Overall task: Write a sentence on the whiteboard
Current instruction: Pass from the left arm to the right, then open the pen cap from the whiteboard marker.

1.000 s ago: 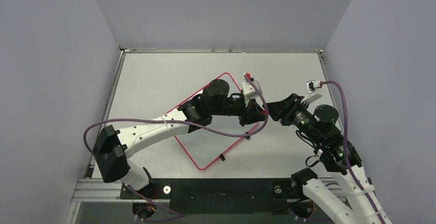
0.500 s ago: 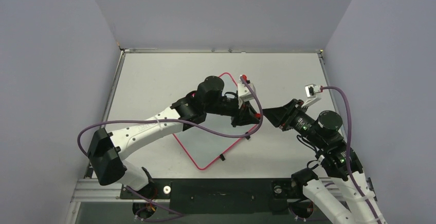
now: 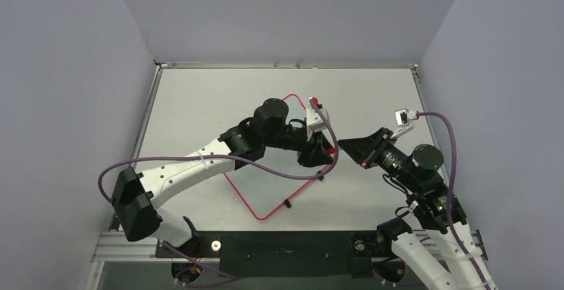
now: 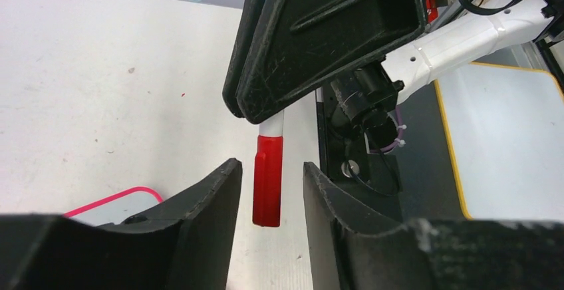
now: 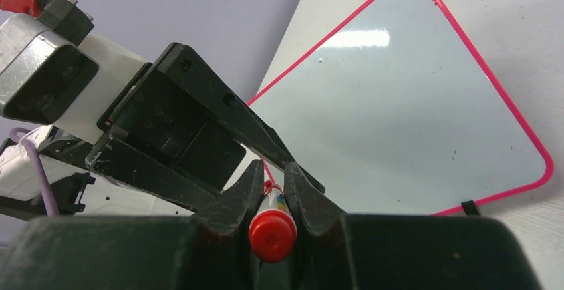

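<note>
A: Where is the whiteboard (image 3: 273,193)?

B: Flat on the table (image 3: 199,104), about the middle and a little to the left. It is turned like a diamond, with one corner pointing far and one near. The left arm (image 3: 179,173) stretches across it. A pink-red border runs all round, and two black clips (image 3: 287,204) sit on its near right edge.

A: And the grippers?

B: They meet tip to tip at the board's right corner. The left gripper (image 4: 269,168) reaches in from the left, over the board. The right gripper (image 5: 274,170) comes from the right, over bare table just beside that corner.

A: Is anything held?

B: Yes, a marker (image 4: 267,183) with a white barrel and a red cap. The right gripper's fingers are pressed together on the barrel. In the right wrist view the marker's round red end sits pinched between them, facing the camera.

A: Does the left one grip it too?

B: No. In the left wrist view its two fingers (image 4: 206,203) stand spread, one on each side of the red cap. A sliver of gap shows on both sides, so the cap reaches in between them and touches neither.

A: How does the board look from the right wrist?

B: Its white face lies beyond the left gripper, with a bright patch of glare on it. One clip shows on the edge at the right.
</note>
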Controlling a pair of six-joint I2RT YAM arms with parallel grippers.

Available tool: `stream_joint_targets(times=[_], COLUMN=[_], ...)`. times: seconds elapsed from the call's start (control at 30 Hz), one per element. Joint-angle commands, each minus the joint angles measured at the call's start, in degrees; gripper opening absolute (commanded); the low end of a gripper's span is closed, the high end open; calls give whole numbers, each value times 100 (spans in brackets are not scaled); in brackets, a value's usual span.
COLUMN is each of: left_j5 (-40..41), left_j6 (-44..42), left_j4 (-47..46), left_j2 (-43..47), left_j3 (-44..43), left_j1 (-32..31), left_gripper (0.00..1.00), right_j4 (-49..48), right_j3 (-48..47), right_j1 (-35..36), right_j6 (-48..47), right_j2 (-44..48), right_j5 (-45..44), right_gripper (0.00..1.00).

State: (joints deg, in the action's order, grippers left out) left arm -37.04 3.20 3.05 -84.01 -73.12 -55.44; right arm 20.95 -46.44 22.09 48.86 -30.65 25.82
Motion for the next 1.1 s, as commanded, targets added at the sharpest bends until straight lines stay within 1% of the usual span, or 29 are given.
stream_joint_targets(times=[0.0,0.07,0.1,0.17,0.2,0.27,0.3,0.37,0.47,0.57,0.63,0.67,0.7,0.73,0.77,0.9,0.93,0.97,1.0,1.03,1.07], left_j5=[295,317,308,307,309,339,351,336,250,214,231,249,276,368,432,1121,1428,1630,2062,2272,2682], left_j6=[49,45,41,26,17,2,-1,-25,-28,-38,-39,-39,-39,-61,-76,-269,-470,-566,-747,-899,-957], left_j4=[41,16,14,40,80,116,125,134,77,69,54,46,40,39,43,36,35,46,46,53,41], left_j2=[324,372,383,377,350,287,257,170,50,-60,-107,-120,-139,-145,-147,-107,-98,-92,-95,-124,-142], left_j3=[-28,-5,-1,-28,-45,-85,-116,-169,-264,-343,-398,-431,-444,-445,-434,-277,-208,-174,-94,-22,20], left_j1=[6,2,5,7,0,-2,-6,-25,-64,-88,-101,-104,-111,-122,-140,-269,-315,-416,-473,-594,-645], left_gripper=[40,41,34,25,24,25,30,32,34,32,25,15,9,1,0,0,0,0,0,0,0], right_j4=[-298,-287,-285,-286,-289,-296,-299,-310,-318,-309,-312,-313,-308,-303,-294,-25,216,441,570,780,863], right_j3=[70,80,81,85,85,82,87,97,112,132,165,186,207,219,224,158,142,108,99,108,126], right_j1=[-83,-95,-97,-99,-106,-111,-110,-109,-108,-108,-121,-119,-128,-136,-174,-393,-457,-648,-765,-1059,-1207], right_j6=[36,58,60,70,77,79,80,80,78,58,47,46,49,56,74,61,48,28,23,19,19], right_j2=[141,161,159,150,153,136,120,106,104,108,97,92,87,91,100,3,-34,-98,-189,-249,-306], right_j5=[-70,-69,-73,-89,-88,-73,-46,-26,-9,-14,-17,-8,-14,-33,-82,-259,-400,-476,-548,-541,-437], right_gripper=[0,0,0,0,0,0,0,0,0,0,0,0,0,0,0,0,0,0,0,0,0])
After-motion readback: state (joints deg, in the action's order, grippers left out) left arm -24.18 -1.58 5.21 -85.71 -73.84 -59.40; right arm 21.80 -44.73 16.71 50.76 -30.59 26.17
